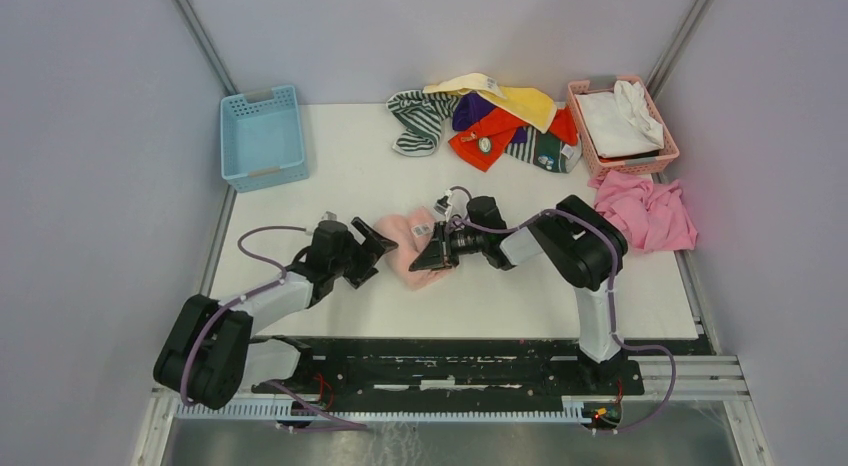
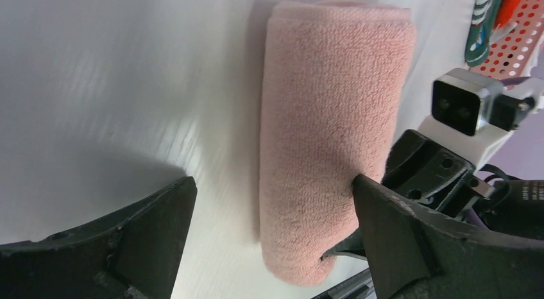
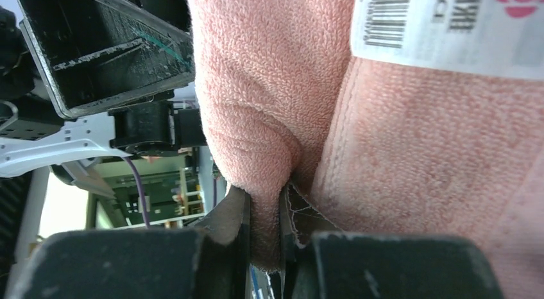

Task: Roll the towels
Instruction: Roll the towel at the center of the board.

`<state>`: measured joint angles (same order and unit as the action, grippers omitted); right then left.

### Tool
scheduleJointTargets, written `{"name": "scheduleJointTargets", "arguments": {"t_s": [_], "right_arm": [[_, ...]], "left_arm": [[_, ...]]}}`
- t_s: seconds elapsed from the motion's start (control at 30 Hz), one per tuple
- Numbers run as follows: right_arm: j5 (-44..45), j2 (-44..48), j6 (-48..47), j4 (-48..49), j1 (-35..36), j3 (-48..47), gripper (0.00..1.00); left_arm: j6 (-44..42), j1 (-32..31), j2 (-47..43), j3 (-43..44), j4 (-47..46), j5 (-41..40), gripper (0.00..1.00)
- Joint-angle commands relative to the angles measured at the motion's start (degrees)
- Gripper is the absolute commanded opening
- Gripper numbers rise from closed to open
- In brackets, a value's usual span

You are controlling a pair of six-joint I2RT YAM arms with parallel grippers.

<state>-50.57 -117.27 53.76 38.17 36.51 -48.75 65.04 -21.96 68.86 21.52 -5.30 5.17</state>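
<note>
A light pink towel (image 1: 412, 248) lies partly rolled at the table's middle; it also shows in the left wrist view (image 2: 330, 132) as a roll. My right gripper (image 1: 438, 254) is shut on a fold of it (image 3: 264, 203), with the towel's white barcode tag (image 3: 449, 29) above. My left gripper (image 1: 378, 248) is open at the roll's left side (image 2: 272, 203), its right finger (image 2: 385, 228) touching the roll. A pile of towels (image 1: 490, 121) in yellow, purple, orange-red and green stripes lies at the back.
A blue basket (image 1: 262, 138) stands at the back left. A pink basket (image 1: 622, 126) with white cloth stands at the back right. A bright pink cloth (image 1: 648, 211) lies crumpled at the right edge, below that basket.
</note>
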Motion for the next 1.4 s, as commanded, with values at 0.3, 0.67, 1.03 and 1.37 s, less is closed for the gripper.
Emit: {"name": "scheduleJointTargets", "arguments": {"t_s": [0.3,0.67,1.03,1.37], "right_arm": [[0.21,-7.66,4.21,-3.51,-2.13,5.65,0.05],[10.88,10.50,-12.43,-29.75,-1.61,2.89,0.35],[38.82,34.27,-28.51,-56.18,5.91,-4.19,0.74],[57.85,32.03,-39.74,-55.88,22.57,-12.98,0.83]], "left_arm": [[-1.05,0.36,10.31,4.45,-10.98,3.53,0.95],[-1.61,-0.33,25.64,5.80,-8.03,0.88,0.58],[-3.11,-2.63,22.25,8.24,3.11,-7.18,0.56],[-0.62,-6.32,19.46,9.45,6.96,-10.69,0.57]]}}
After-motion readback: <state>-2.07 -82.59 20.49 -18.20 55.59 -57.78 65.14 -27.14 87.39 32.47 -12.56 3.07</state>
